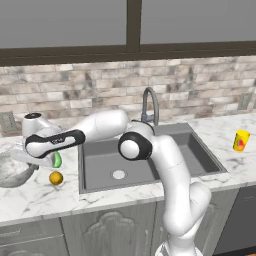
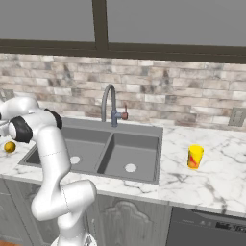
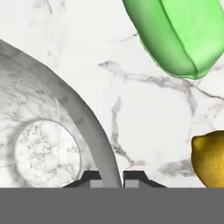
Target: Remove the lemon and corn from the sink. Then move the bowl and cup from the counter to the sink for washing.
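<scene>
The grey speckled bowl point(image 1: 11, 171) sits on the counter left of the sink point(image 1: 100, 161). My gripper point(image 1: 36, 162) reaches down over its right rim. In the hand view the two fingertips point(image 3: 92, 177) stand tight on either side of the bowl point(image 3: 74, 109) rim, shut on it at the gripper point(image 3: 111, 178). The green corn point(image 1: 58, 160) point(image 3: 183, 35) and the lemon point(image 1: 56, 178) point(image 3: 212, 159) lie on the counter just beside the bowl, between it and the sink. The yellow cup point(image 1: 241, 140) point(image 2: 194, 156) stands upright on the counter right of the sink point(image 2: 137, 153). The lemon point(image 2: 9, 147) also shows at the right base view's left edge.
A curved grey faucet point(image 1: 150, 102) point(image 2: 109, 101) rises behind the sink. A brick backsplash and a window run along the back. My arm stretches across the left basin. Bare marble counter lies to the right of the cup.
</scene>
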### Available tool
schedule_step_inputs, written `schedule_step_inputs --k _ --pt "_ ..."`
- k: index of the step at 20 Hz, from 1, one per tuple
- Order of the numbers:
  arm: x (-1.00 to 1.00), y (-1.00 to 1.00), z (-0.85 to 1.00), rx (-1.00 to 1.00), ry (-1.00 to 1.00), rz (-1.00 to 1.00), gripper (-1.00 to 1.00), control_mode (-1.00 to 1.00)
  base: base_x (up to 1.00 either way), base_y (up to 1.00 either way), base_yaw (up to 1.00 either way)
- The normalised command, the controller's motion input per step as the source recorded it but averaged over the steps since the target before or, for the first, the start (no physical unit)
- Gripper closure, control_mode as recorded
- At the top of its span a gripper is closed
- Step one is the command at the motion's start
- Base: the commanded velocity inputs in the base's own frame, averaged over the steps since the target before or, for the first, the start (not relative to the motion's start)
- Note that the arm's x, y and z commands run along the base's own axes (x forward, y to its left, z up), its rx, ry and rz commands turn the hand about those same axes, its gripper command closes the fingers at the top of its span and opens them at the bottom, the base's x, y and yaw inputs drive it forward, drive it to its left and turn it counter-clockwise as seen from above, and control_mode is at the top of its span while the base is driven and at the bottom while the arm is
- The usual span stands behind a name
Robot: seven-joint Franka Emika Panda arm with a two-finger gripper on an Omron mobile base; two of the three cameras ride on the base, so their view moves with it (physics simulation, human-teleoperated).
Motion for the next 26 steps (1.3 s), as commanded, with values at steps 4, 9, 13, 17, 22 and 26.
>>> schedule_step_inputs --k 4,9,13,17,22,26 --pt "0.00 0.00 0.26 0.00 0.00 0.00 1.00 -1.00 0.00 0.00 0.00" --pt "-0.02 0.00 0.36 0.00 0.01 0.00 1.00 -1.00 0.00 0.00 0.00" --pt "-0.06 -0.02 0.40 0.00 0.02 0.00 1.00 -1.00 0.00 0.00 0.00" --pt "-0.03 -0.07 0.41 0.00 0.04 0.00 1.00 -1.00 0.00 0.00 0.00" --pt "-0.05 -0.14 0.37 0.00 0.05 0.00 1.00 -1.00 0.00 0.00 0.00" --pt "-0.07 -0.19 0.32 0.00 0.02 0.00 1.00 -1.00 0.00 0.00 0.00"
